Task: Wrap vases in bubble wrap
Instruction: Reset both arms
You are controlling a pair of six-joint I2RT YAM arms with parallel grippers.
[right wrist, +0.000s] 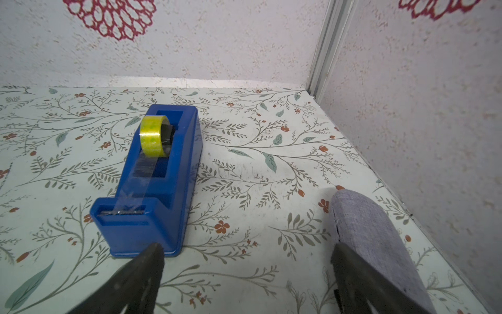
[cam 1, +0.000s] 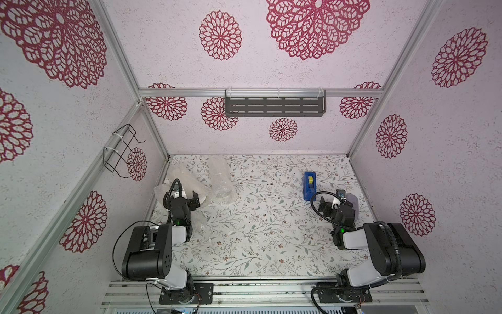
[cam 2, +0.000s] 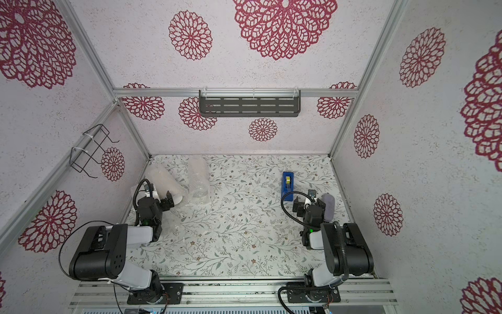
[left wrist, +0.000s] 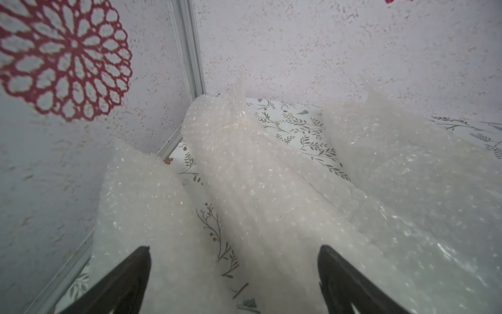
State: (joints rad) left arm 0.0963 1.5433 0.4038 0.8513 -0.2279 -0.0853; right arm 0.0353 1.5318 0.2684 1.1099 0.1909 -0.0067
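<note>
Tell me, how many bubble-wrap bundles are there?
3, all far left on the table: the wall-side bundle, the middle bundle ahead of the left gripper, and the inner bundle. The arm may hide more.

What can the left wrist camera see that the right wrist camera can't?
Only the left wrist camera sees the bubble wrap, in three crinkly white heaps. What is inside them cannot be seen there.

Only the right wrist camera sees the blue tape dispenser with its yellow tape roll, and a grey cloth-covered thing.

Both show the flowery table, pale speckled walls with red flower shapes, a metal corner post, and dark fingers standing wide apart: the left fingers in one, the right fingers in the other.
</note>
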